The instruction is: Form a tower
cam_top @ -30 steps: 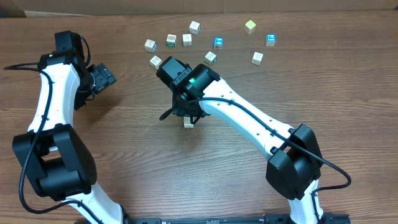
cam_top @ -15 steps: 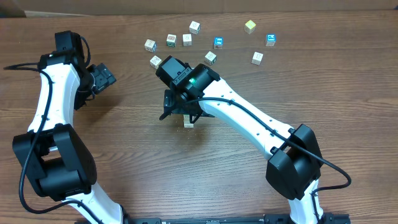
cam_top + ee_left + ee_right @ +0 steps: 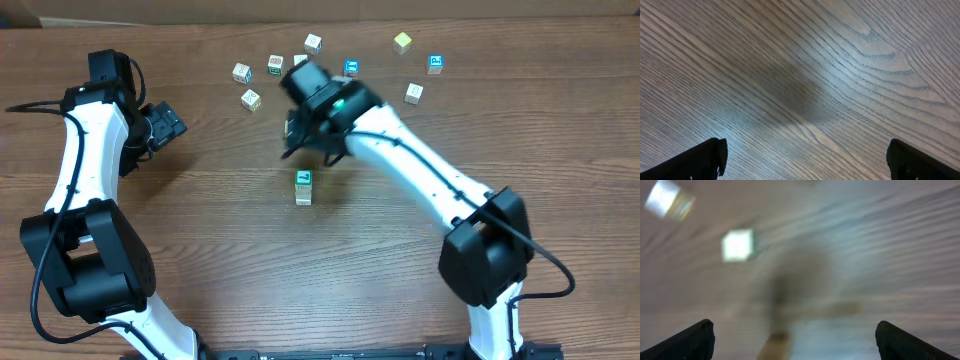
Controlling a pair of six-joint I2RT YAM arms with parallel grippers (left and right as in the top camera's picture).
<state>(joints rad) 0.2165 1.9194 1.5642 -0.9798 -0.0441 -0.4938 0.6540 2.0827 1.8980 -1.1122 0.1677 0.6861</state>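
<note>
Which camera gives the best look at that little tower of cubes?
Overhead: the tower stands in plain sight, teal face on top. The left wrist view shows only table; the right wrist view is too blurred to tell.

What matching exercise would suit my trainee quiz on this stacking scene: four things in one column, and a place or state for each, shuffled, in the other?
Things:
1. tower
2. right gripper
3. left gripper
4. pale yellow cube

Places or states:
A. open over bare wood, at the table's left side
B. loose, near the far edge, toward the right
C. standing free mid-table, teal face on top
D. open and empty, between the tower and the loose cubes

Pairs: 1-C, 2-D, 3-A, 4-B.
</note>
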